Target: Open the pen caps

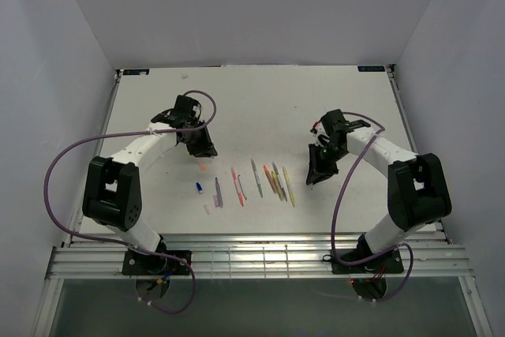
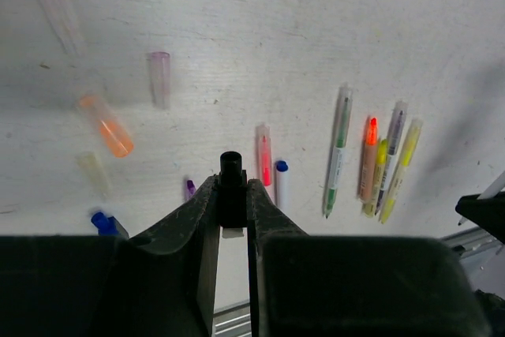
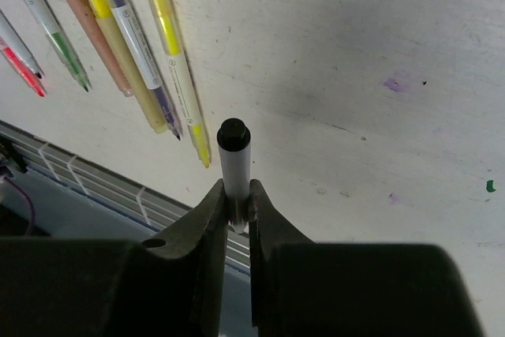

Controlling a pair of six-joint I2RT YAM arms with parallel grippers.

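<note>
**Black cap and grey pen barrel held in separate grippers: drop and roll-off hazards**

The left gripper (image 2: pixel 232 189) is closed narrowly on a short black cap (image 2: pixel 231 165). Only the cap's lower part sits between the jaws, so the round cap can pivot or slip out and roll among the loose orange cap (image 2: pixel 106 125), purple cap (image 2: pixel 159 76) and blue cap (image 2: pixel 102 222) on the table (image 1: pixel 316 100). The right gripper (image 3: pixel 234 196) is almost fully closed, clamping a grey pen barrel (image 3: pixel 234 159) by a short section, close to the table's near edge. If released from height, the barrel can roll onto the slotted rail (image 3: pixel 79 183) at that edge. It can also strike the yellow pen (image 3: pixel 175 57) and scatter the row.
</note>
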